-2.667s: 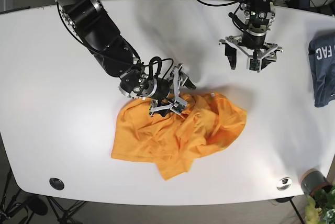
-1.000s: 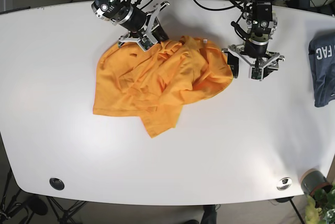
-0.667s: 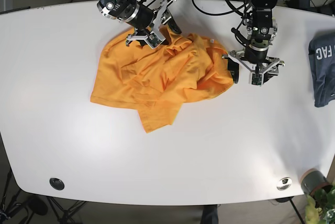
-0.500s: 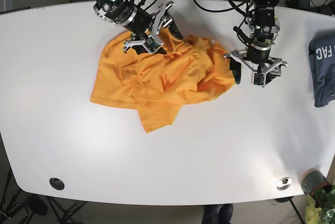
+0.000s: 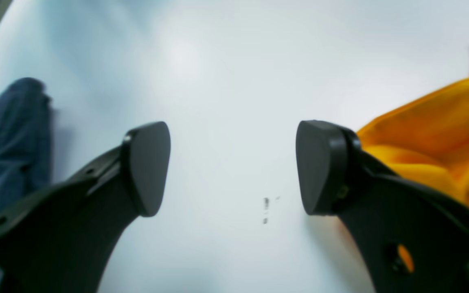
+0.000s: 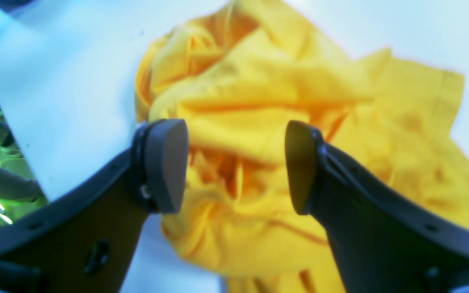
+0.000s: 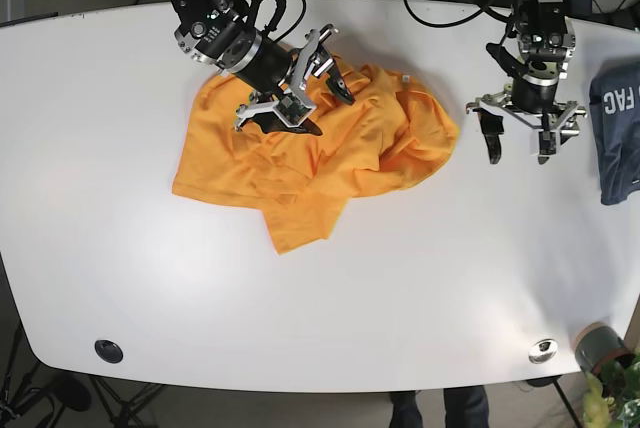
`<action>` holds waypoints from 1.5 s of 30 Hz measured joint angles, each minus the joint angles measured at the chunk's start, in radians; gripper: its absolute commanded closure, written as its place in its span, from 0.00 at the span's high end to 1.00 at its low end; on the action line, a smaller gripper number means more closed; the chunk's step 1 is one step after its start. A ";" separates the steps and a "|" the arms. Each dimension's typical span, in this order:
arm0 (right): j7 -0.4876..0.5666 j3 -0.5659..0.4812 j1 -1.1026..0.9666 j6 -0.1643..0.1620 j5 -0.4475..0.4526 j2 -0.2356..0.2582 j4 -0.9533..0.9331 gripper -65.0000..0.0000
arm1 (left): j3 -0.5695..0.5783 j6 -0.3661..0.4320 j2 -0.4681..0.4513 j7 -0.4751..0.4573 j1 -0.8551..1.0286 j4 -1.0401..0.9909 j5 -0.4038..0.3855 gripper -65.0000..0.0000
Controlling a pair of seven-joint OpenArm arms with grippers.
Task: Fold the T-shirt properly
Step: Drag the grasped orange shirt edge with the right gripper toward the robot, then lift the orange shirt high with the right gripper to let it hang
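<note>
Looking down from the base view, we see a crumpled orange shirt (image 7: 300, 163) lying unfolded on the white tabletop (image 7: 330, 308), toward its far left half, with one corner poking out toward the near edge. Our right pincer (image 7: 292, 91) hangs over the shirt's far edge with its jaws partly open; in its wrist view the two grey fingers (image 6: 165, 162) frame rumpled orange cloth with nothing gripped between them. Our left pincer (image 7: 520, 136) sits just beside the shirt's right-hand bulge, over bare tabletop, wide open and empty; its wrist view shows black fingers (image 5: 320, 167) with orange folds to one side and a dark blue garment (image 7: 615, 128) at the other. That blue garment lies at the tabletop's right edge, well apart from the shirt. We judge the folding itself has not begun, since the shirt is bunched in loose ridges with no flat outline. The cloth looks thin, light and limp, so it should drape and slide easily and will not keep a shape when lifted. We would take hold at a hem, shoulder or sleeve edge, pinching a single layer, not a thick ridge, so it can be spread flat first.
</note>
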 measured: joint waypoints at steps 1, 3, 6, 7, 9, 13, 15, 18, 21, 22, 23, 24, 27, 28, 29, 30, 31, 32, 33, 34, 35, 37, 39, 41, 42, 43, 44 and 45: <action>0.000 -0.003 0.013 0.001 0.000 0.000 0.000 0.56 | -0.005 0.005 -0.001 0.001 0.005 0.000 -0.003 0.69; -0.002 -0.006 0.039 0.001 0.000 0.000 -0.001 0.57 | -0.006 0.005 0.000 0.005 0.011 0.000 -0.008 0.69; 0.009 -0.016 0.092 0.001 0.004 0.000 -0.026 0.57 | -0.006 -0.003 0.002 0.002 0.023 -0.001 -0.018 0.69; 0.007 -0.032 0.115 0.000 0.002 0.001 -0.047 0.57 | -0.006 -0.005 0.003 -0.002 0.028 -0.001 -0.020 0.68; 0.000 -0.058 0.153 -0.002 0.000 0.001 -0.086 0.57 | -0.008 -0.005 0.003 0.003 0.039 -0.002 -0.020 0.68; -0.001 -0.074 0.219 0.008 0.003 -0.039 -0.158 0.57 | -0.007 -0.001 0.004 0.004 0.048 -0.016 -0.021 0.68; 0.001 -0.075 0.264 0.009 0.003 -0.064 -0.206 0.57 | -0.007 -0.001 0.008 0.004 0.048 -0.019 -0.021 0.68; -0.001 -0.076 0.323 0.009 0.001 -0.084 -0.269 0.57 | -0.008 -0.001 0.008 0.000 0.055 -0.021 -0.021 0.68; -0.017 -0.070 0.385 0.006 -0.001 -0.110 -0.327 0.57 | -0.006 -0.001 0.008 0.001 0.066 -0.021 -0.021 0.68; -0.032 -0.071 0.404 0.006 0.000 -0.116 -0.340 0.57 | -0.005 -0.002 0.009 0.001 0.068 -0.021 -0.021 0.68; -0.050 -0.071 0.432 0.019 0.001 -0.131 -0.368 0.57 | -0.005 -0.001 0.009 0.005 0.068 -0.022 -0.021 0.68; -0.064 -0.073 0.462 0.023 0.000 -0.145 -0.391 0.57 | -0.005 -0.001 0.009 0.001 0.068 -0.024 -0.021 0.68; -0.100 -0.071 0.524 0.083 0.002 -0.184 -0.442 0.57 | -0.006 -0.001 0.008 -0.003 0.065 -0.039 -0.021 0.68; -0.129 -0.071 0.543 0.104 0.000 -0.200 -0.454 0.57 | -0.005 -0.001 0.008 -0.003 0.066 -0.046 -0.021 0.68; -0.152 -0.071 0.557 0.129 0.001 -0.212 -0.462 0.57 | -0.006 -0.001 0.008 -0.005 0.065 -0.055 -0.021 0.68; -0.178 -0.070 0.568 0.153 0.001 -0.222 -0.468 0.57 | -0.006 -0.001 0.008 -0.002 0.066 -0.060 -0.021 0.68; -0.219 -0.070 0.582 0.187 -0.001 -0.237 -0.476 0.57 | -0.005 -0.001 0.008 -0.003 0.068 -0.067 -0.021 0.68; -0.235 -0.071 0.593 0.217 0.002 -0.246 -0.484 0.57 | -0.005 -0.001 0.008 -0.003 0.068 -0.071 -0.021 0.68; -0.252 -0.071 0.606 0.245 0.002 -0.257 -0.496 0.57 | -0.005 -0.001 0.008 -0.003 0.066 -0.075 -0.021 0.68; -0.277 -0.071 0.617 0.275 0.000 -0.270 -0.507 0.57 | -0.005 -0.001 0.009 -0.003 0.066 -0.076 -0.021 0.68; -0.296 -0.071 0.628 0.293 0.001 -0.282 -0.522 0.57 | -0.006 -0.001 0.008 -0.002 0.065 -0.077 -0.021 0.68; -0.321 -0.072 0.649 0.306 0.002 -0.301 -0.557 0.57 | -0.006 -0.001 0.008 -0.003 0.061 -0.080 -0.021 0.68; -0.339 -0.072 0.672 0.306 0.000 -0.314 -0.605 0.57 | -0.006 -0.001 0.009 -0.004 0.060 -0.082 -0.021 0.68; -0.344 -0.074 0.700 0.306 0.002 -0.321 -0.674 0.57 | -0.005 0.000 0.008 -0.003 0.060 -0.086 -0.021 0.68; -0.346 -0.076 0.716 0.306 0.002 -0.321 -0.709 0.57 | -0.005 0.000 0.008 -0.003 0.060 -0.087 -0.021 0.68; -0.346 -0.079 0.732 0.306 0.001 -0.319 -0.744 0.57 | -0.006 -0.001 0.008 -0.003 0.060 -0.089 -0.022 0.68; -0.348 -0.090 0.743 0.306 0.000 -0.318 -0.771 0.57 | -0.006 -0.001 0.009 -0.003 0.060 -0.089 -0.021 0.68; -0.351 -0.110 0.758 0.305 -0.002 -0.314 -0.803 0.57 | -0.006 0.000 0.008 -0.003 0.060 -0.089 -0.021 0.68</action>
